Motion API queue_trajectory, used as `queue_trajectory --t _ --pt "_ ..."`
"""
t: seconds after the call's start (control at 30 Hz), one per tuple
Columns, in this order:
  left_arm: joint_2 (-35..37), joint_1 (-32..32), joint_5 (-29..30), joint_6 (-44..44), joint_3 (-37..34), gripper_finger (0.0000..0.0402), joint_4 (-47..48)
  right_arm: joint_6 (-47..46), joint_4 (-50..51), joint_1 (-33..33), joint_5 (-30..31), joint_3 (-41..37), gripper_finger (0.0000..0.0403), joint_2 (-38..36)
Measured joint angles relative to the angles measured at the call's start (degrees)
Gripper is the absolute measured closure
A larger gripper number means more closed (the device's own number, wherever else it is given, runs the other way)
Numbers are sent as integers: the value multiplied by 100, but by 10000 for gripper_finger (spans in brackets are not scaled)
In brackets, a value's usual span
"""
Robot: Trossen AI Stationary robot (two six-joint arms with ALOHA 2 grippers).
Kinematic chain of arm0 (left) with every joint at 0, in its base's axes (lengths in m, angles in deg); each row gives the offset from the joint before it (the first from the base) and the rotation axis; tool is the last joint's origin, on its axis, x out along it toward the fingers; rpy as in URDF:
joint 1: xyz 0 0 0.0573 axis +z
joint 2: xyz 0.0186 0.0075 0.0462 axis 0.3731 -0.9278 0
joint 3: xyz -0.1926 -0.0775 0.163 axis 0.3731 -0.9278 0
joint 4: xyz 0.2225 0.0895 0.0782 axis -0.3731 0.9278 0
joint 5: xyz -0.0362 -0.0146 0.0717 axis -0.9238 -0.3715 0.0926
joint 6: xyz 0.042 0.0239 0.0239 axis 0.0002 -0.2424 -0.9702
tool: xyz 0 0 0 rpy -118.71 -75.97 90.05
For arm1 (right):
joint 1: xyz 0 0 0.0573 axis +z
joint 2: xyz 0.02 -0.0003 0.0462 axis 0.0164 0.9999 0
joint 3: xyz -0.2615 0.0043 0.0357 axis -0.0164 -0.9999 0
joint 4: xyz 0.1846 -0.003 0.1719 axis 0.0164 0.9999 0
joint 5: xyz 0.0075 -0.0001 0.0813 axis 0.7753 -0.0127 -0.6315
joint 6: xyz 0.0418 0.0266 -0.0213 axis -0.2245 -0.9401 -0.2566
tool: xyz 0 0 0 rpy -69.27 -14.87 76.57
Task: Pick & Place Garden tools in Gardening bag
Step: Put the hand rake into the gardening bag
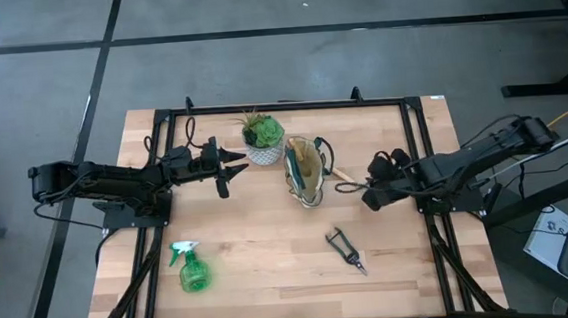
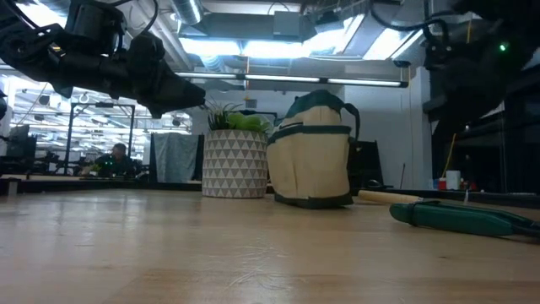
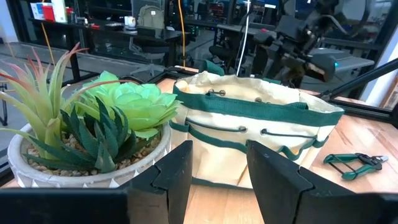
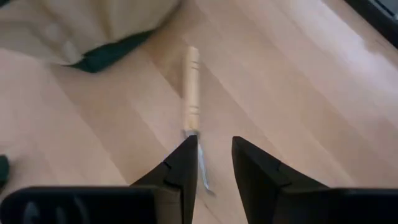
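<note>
Lowering your right tool (image 4: 214,163) squarely over the wooden-handled garden tool (image 4: 191,87) comes first: its fingers stand parted and empty, straddling the metal neck, so centre on the handle before clenching. That piece lies flat on the counter (image 1: 272,270), just right of the gardening bag (image 1: 305,170) at frame centre. Your left tool (image 3: 217,171), also released, waits beside the potted plant (image 1: 262,135). Only the high view shows the spray bottle (image 1: 192,271) at lower left; the pruner (image 1: 345,249) lies lower centre.
</note>
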Motion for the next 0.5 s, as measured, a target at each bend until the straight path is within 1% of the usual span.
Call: queue_trajectory --t 0.07,0.13,0.3,0.43,0.5 --pt "2 2 0 0 0 253 -9 624 -540 -11 44 -324 300 -176" --pt "2 1 -2 0 0 253 0 1037 -895 -35 -5 -538 300 -298" --pt "2 2 0 0 0 253 -3 1112 -1035 -134 -52 -586 300 -475" --pt "0 0 0 -2 0 253 0 1130 -1036 -224 -52 -586 300 -469" --pt "2 0 0 2 0 253 -1 1308 -1033 -284 -52 -586 300 -437"
